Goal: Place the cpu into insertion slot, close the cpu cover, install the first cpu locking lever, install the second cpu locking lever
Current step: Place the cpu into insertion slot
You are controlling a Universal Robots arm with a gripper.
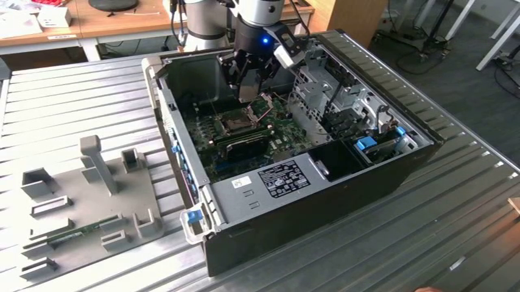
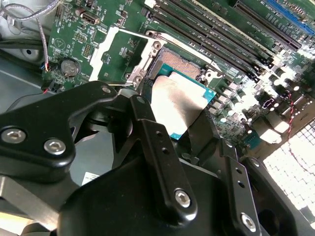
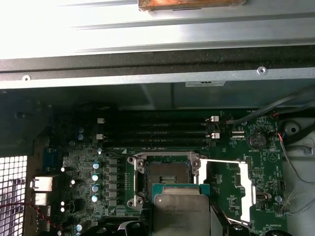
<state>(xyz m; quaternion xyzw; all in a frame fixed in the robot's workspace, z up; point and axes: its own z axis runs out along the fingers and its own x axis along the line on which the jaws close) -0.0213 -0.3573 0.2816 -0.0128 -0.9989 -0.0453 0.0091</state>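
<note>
My gripper (image 1: 248, 92) reaches down into the open computer case (image 1: 390, 161) and is shut on the cpu (image 3: 181, 214), a flat square chip with a dull silver top and a teal edge. In the second wrist view the cpu (image 2: 179, 98) sits between two black fingers (image 2: 147, 130). It hangs tilted just above and beside the insertion slot (image 3: 165, 178), a dark square socket with a silver rim, and is apart from it. The insertion slot (image 2: 183, 63) is bare, with its contact field showing. The cpu cover (image 3: 227, 184) is swung open and stands at a slant next to the slot.
Long black memory slots (image 3: 157, 132) run beside the socket. Red and black cables (image 3: 290, 147) lie near the case wall, and a silver drive cage (image 1: 329, 91) stands to the exterior view's right. A grey fixture plate (image 1: 89, 201) rests on the metal table outside the case.
</note>
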